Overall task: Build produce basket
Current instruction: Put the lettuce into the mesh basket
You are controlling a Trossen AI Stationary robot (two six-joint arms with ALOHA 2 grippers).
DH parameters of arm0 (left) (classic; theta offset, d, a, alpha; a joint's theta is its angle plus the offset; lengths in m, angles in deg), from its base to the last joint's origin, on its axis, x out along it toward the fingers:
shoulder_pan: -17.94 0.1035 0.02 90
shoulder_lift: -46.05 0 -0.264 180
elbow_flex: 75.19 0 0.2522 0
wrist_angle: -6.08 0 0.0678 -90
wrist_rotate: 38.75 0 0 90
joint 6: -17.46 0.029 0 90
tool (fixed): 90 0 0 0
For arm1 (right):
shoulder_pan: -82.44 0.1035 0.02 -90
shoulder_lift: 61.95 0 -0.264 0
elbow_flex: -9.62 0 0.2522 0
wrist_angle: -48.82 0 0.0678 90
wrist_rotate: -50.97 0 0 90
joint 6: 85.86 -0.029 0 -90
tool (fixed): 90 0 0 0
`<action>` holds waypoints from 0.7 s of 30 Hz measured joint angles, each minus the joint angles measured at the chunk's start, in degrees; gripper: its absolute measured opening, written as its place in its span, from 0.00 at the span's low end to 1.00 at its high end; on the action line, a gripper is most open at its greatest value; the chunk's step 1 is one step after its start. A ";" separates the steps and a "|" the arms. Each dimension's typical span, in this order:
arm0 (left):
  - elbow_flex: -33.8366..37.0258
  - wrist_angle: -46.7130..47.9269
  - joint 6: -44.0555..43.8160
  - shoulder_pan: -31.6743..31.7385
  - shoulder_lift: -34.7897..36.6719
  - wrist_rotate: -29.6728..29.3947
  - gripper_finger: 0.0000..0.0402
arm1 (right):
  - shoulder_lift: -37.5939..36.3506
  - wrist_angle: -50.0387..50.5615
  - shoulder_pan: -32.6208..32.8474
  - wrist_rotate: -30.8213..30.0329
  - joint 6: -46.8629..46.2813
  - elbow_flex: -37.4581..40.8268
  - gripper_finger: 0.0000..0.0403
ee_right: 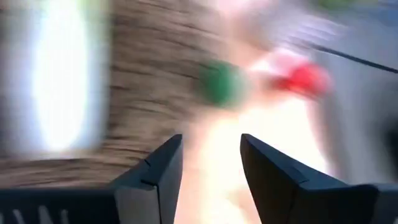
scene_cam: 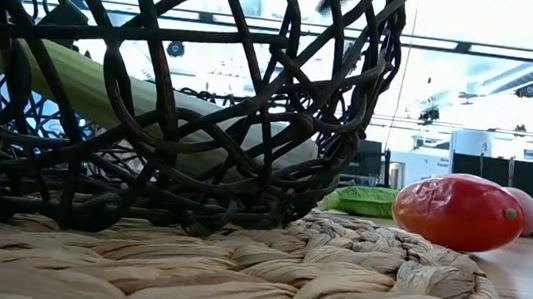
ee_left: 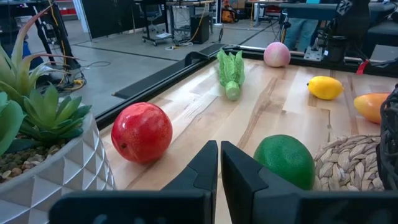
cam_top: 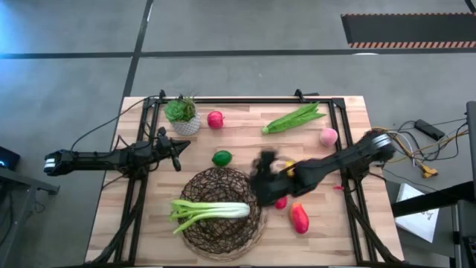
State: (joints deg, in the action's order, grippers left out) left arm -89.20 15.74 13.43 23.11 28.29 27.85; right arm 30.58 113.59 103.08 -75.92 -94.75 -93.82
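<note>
The dark wicker basket (cam_top: 219, 201) stands on a woven mat (scene_cam: 233, 267), with the white-green leek (cam_top: 212, 211) lying across its bowl. My right gripper (cam_top: 262, 173) is open and empty above the basket's far right rim; its own view (ee_right: 211, 162) is blurred. My left gripper (cam_top: 177, 152) is shut and empty at the table's left, between the red apple (ee_left: 142, 132) and the lime (ee_left: 285, 160). The lemon (ee_left: 324, 88) lies partly under my right arm. The leafy bunch (cam_top: 294, 119), the peach (cam_top: 328, 136) and two red-orange fruits (cam_top: 299, 218) lie on the table.
A green potted plant in a white pot (cam_top: 182, 115) stands at the far left, close to my left gripper. A black frame (cam_top: 245, 100) runs along the table's edges. Bare wood lies in the table's middle, between the apple and the leafy bunch.
</note>
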 joint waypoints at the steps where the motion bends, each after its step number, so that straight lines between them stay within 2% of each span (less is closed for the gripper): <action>1: 0.00 -0.01 -0.02 0.01 0.00 -0.01 0.01 | -2.68 0.05 -0.54 -5.80 -2.27 3.61 0.36; 2: 0.00 0.00 -0.01 0.01 0.00 0.00 0.01 | -5.29 0.09 -1.35 -10.76 -3.94 7.19 0.35; 4: 0.00 0.00 -0.02 0.00 0.02 -0.01 0.01 | -10.10 -0.04 -3.18 -16.04 -7.83 13.55 0.33; 6: 0.00 -0.02 -0.02 0.00 0.00 0.00 0.01 | -13.87 -0.45 -5.86 -17.37 -17.87 18.90 0.31; 8: 0.00 0.00 -0.02 0.01 0.00 -0.01 0.01 | -16.60 -0.33 -10.35 -14.77 -27.61 23.07 0.28; 10: 0.00 -0.02 -0.02 0.02 0.00 -0.02 0.01 | -18.54 -0.73 -16.82 -8.15 -30.79 26.35 0.26; 13: 0.00 0.00 -0.01 0.02 0.02 0.00 0.01 | -19.56 -4.88 -27.46 2.44 -28.96 29.98 0.23; 18: 0.00 0.00 -0.01 0.02 -0.07 0.00 0.01 | -16.70 -23.89 -43.61 25.18 -20.05 34.80 0.27; 21: 0.00 0.00 -0.02 0.00 -0.22 0.00 0.01 | -12.63 -36.10 -48.33 33.83 -17.91 35.90 0.32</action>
State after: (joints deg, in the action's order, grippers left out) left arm -89.20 15.74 13.41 23.11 28.07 27.85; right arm 17.95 77.48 54.74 -42.08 -112.66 -57.92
